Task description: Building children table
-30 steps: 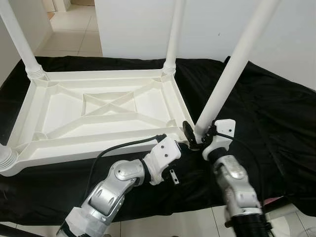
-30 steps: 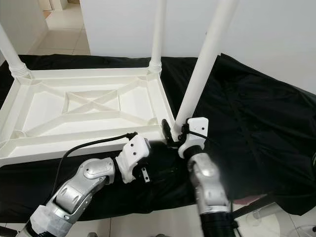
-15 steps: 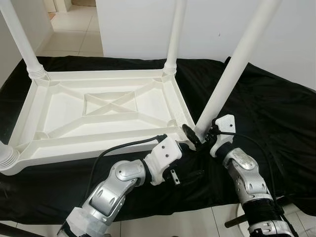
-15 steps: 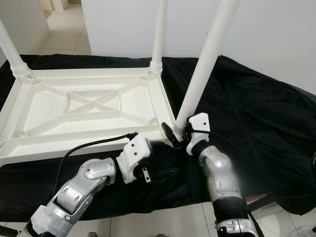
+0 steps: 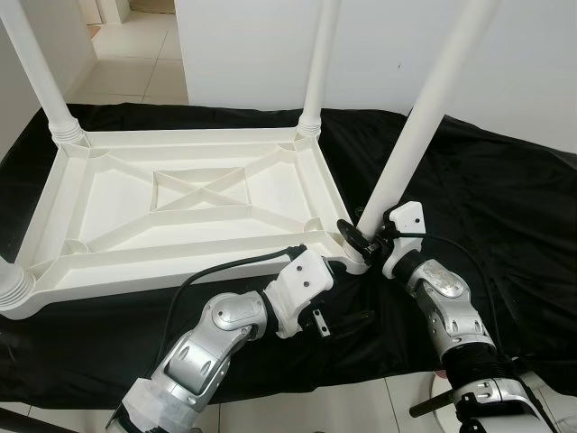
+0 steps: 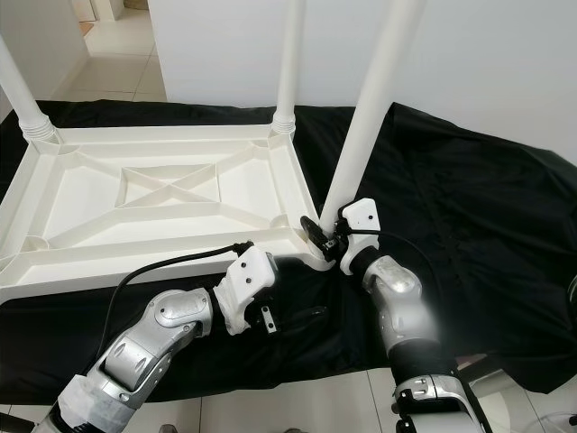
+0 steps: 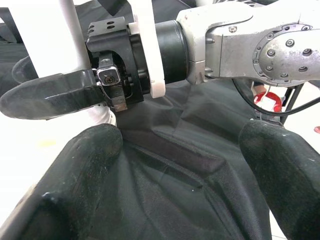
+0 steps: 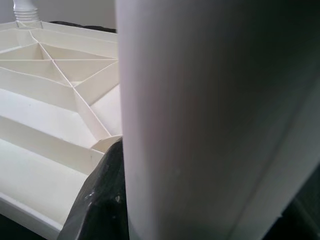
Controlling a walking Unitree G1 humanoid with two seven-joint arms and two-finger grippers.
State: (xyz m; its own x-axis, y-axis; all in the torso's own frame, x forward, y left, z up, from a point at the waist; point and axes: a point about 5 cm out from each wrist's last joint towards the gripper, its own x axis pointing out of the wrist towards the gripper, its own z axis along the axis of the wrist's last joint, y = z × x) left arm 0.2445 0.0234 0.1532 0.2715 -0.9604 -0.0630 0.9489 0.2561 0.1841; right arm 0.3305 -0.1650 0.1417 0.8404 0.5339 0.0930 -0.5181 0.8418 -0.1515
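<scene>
The white plastic tabletop lies upside down on a black cloth. Legs stand in its two far corners, and a third leg's collar shows at the near left. A fourth white leg leans up to the right from the near right corner. My right gripper is shut on this leg's lower end, with one black finger beside the leg. I cannot tell whether the leg sits in its socket. My left gripper rests open on the cloth just in front of that corner, fingers wide apart.
The cloth covers a low surface whose front edge runs just below my arms, with tiled floor beneath. A white wall stands close behind, and a tiled doorway opens at the far left. A black cable runs along my left forearm.
My right forearm has swung out to the right and lower, and the held leg now leans less, its lower end closer to the corner. The left arm has stayed put.
</scene>
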